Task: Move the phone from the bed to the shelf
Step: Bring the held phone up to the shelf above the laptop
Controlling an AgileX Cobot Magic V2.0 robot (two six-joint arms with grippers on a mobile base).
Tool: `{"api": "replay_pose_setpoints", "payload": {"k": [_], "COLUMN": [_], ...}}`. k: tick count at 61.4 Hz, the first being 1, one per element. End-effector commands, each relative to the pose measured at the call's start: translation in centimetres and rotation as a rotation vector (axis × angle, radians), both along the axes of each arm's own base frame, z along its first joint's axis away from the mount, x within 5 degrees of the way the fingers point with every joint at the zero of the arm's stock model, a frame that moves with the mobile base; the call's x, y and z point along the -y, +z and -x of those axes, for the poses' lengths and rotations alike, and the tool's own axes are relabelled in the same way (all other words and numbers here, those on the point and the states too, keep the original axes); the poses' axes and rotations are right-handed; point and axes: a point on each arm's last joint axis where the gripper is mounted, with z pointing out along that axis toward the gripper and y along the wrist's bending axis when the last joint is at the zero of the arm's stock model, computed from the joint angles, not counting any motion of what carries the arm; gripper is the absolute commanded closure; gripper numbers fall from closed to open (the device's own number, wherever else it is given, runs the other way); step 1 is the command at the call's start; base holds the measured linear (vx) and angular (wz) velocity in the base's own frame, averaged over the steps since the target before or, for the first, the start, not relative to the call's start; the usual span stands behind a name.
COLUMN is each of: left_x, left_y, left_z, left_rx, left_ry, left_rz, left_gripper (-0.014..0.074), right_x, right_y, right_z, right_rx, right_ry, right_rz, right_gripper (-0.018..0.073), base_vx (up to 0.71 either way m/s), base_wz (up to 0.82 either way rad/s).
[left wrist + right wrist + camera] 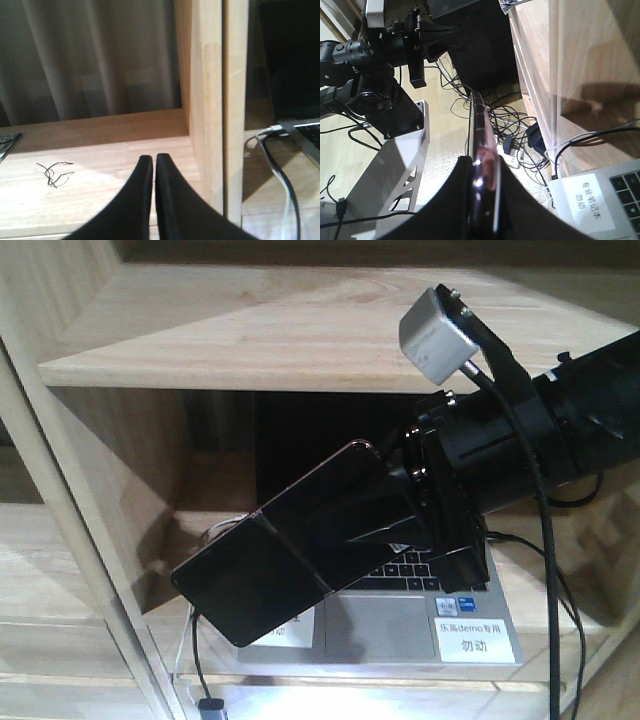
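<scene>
One slim glossy black phone [285, 555] clamped, tilted, in right gripper [483, 167] | before pale natural-wood plank shelf [250, 330], above silver laptop [380, 628] | left gripper [154, 160] closed, fingers together.

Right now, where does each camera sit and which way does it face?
Front view: faces the pale natural-wood shelf; the right gripper holds the slim glossy black phone near a silver laptop.
Left wrist view: behind the shut left gripper, facing a shelf compartment.
Right wrist view: behind the right gripper, looking along the phone's edge toward the floor; the other arm shows.
Shared: front and right wrist views show phone and laptop.
</scene>
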Motion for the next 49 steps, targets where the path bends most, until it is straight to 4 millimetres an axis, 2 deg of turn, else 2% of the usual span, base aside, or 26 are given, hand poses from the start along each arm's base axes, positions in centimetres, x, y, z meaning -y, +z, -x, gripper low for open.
{"api": "replay_pose_setpoints", "payload": {"k": [1,49], "left_x": [-0.02,-0.02], "left_y": [1.47,1.47], "left_z": [0.10,0.10], "left_rx": [0.100,0.100], "left_ry": [0.003,0.003], "left_rz": [0.017,0.017], "left_gripper": [0.0595,0.0595], "right_x": [0.06,0.06], "right_y": [2.00,2.00], "right_z": [1.30,1.30], "right_rx": [0.003,0.003], "right_ry": [0.042,0.042], "right_rz": [-0.082,-0.082], "right_gripper": [0.0562,0.0562], "base_vx": [0.07,0.01], "base_wz": [0.03,0.01]}}
